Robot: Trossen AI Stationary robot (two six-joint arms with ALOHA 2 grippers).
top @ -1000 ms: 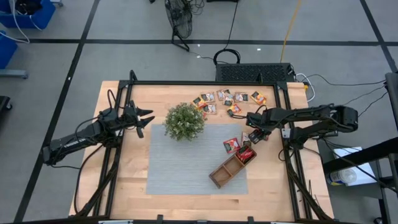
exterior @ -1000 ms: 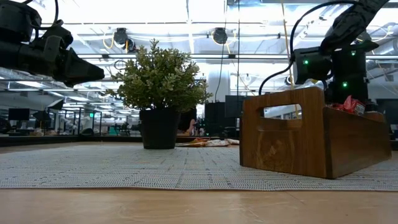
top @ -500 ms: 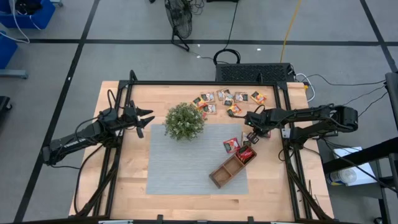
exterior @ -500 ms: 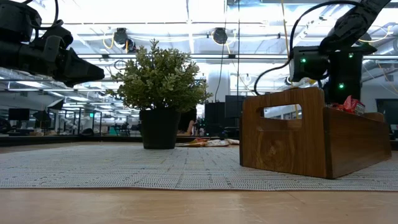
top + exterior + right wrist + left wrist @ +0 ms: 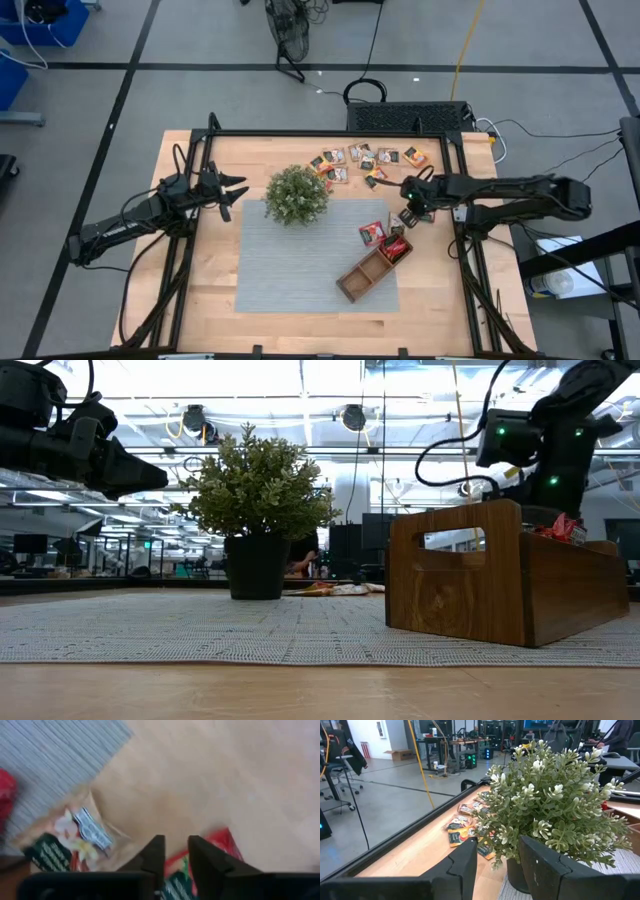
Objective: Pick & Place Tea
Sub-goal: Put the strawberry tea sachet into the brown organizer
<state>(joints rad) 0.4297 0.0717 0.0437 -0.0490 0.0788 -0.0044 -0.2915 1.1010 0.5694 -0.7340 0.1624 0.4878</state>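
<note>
Right gripper (image 5: 172,851), jaws narrowly parted and gripping nothing, hangs over a red tea sachet (image 5: 212,855) for pickup; left gripper (image 5: 497,862), jaws open, waits beside the plant (image 5: 555,805).

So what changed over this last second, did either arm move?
The right gripper rose a little, staying above the sachets beside the tray; whether it carries a sachet cannot be told. The left gripper, plant and tray stayed put.
</note>
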